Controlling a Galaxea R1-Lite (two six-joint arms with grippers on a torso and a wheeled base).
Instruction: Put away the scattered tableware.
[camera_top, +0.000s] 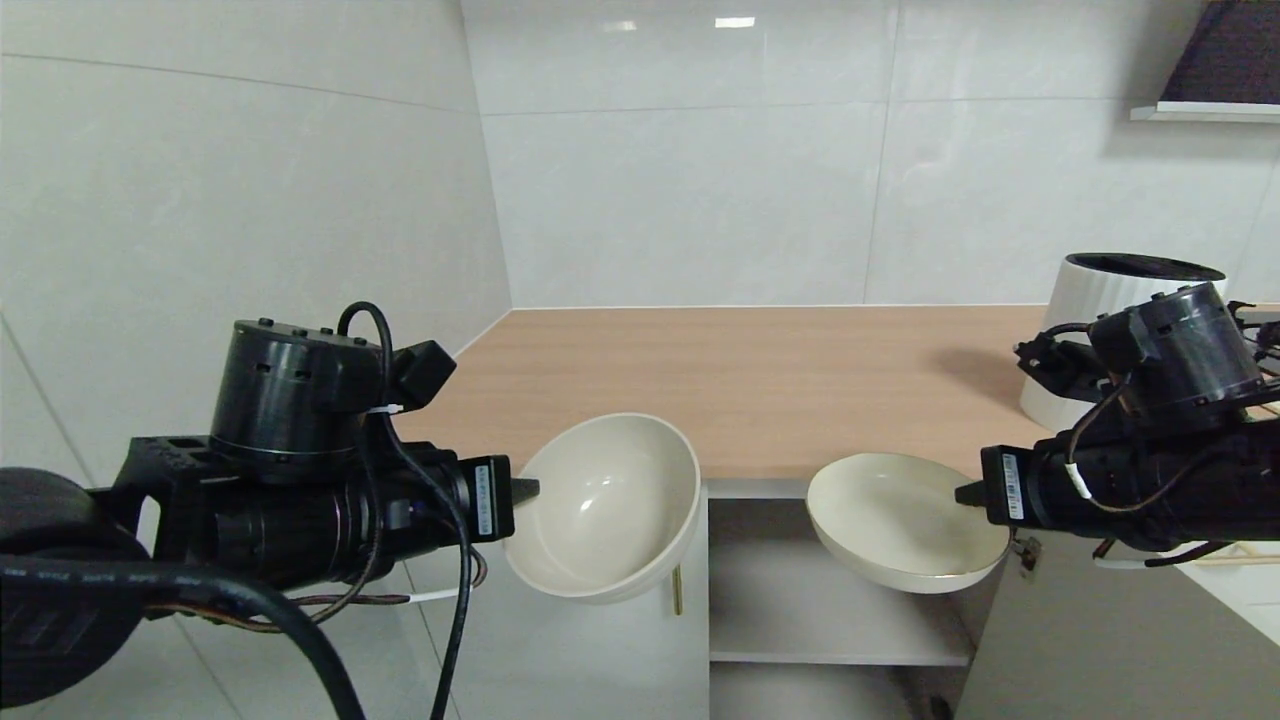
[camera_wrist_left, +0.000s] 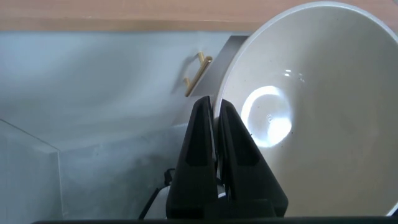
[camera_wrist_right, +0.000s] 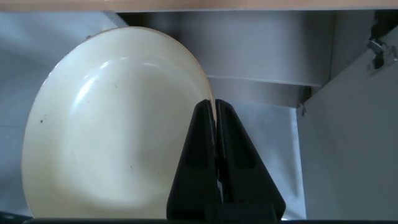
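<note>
A deep, round, cream-white bowl (camera_top: 610, 510) is pinched at its rim by the left gripper (camera_top: 530, 490). A shallow, round, cream-white plate (camera_top: 895, 520) is pinched at its rim by the right gripper (camera_top: 962, 492). Both dishes are held up in the air (tilted, not flat), well apart, in front of the open grey cupboard (camera_top: 820, 610) under the brown wooden counter (camera_top: 760, 380). A white round pot (camera_top: 1090, 290) is set on the counter.

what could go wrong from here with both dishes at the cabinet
1. Each dish is pinched only at its rim: the bowl in the left gripper, the plate in the right gripper; either might slip or tilt.
2. The bowl hangs before the closed door, not the open shelf, so it could knock the door going in.
</note>
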